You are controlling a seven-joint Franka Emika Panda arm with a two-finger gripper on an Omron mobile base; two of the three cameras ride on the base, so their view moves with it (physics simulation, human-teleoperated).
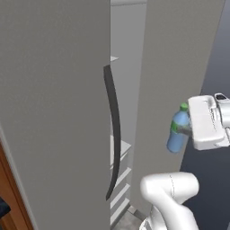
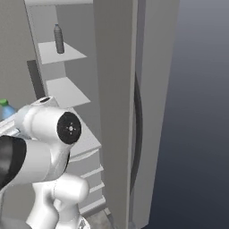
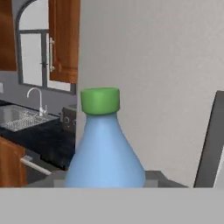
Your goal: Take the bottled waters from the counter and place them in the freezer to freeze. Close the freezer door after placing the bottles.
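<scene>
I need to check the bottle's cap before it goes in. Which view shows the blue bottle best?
The hand view: the blue bottle stands close up, its green cap and shoulder plain. The left base view shows it small, held upright in the gripper beside the freezer door. The right base view shows just its top behind the arm.

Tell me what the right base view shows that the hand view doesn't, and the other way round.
The right base view alone shows the grey-clear bottle standing upright on an upper white shelf inside the freezer, with more shelves below it. The hand view alone shows the kitchen behind: the sink with its faucet, the black counter, a window and brown cupboards. Both share the pale blue bottle with its green cap, held in the shut tool, and a grey freezer door.
</scene>
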